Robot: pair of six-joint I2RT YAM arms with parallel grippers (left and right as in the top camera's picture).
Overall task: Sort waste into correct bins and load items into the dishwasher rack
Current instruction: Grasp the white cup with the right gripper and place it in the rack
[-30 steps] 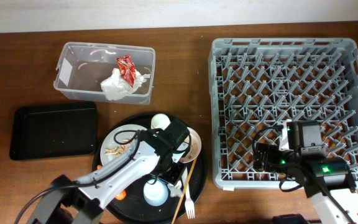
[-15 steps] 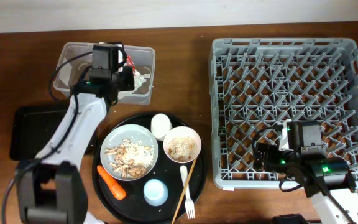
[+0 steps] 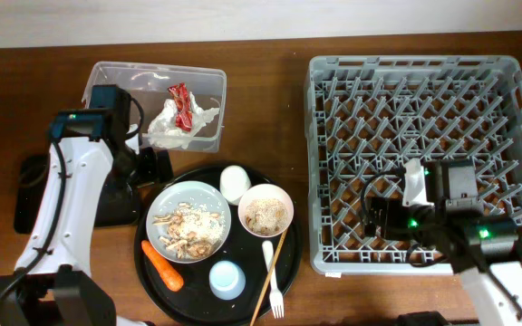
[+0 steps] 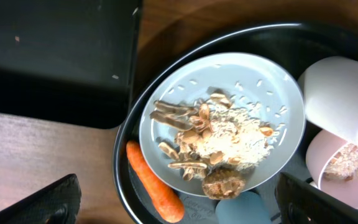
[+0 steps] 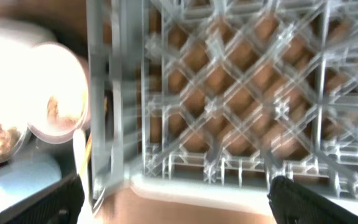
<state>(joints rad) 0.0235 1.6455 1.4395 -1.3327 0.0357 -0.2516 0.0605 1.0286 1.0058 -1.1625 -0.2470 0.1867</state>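
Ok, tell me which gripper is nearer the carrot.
Left. The left gripper hovers at the upper-left rim of the round tray, the tray where the carrot lies. The right gripper is across the table, over the front-left pegs of the dishwasher rack.

Blurred rack point(image 5: 126, 74) (perhaps a bowl point(image 5: 58, 93) beside)

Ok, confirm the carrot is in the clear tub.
No, the carrot lies on the round black tray beside the plate.
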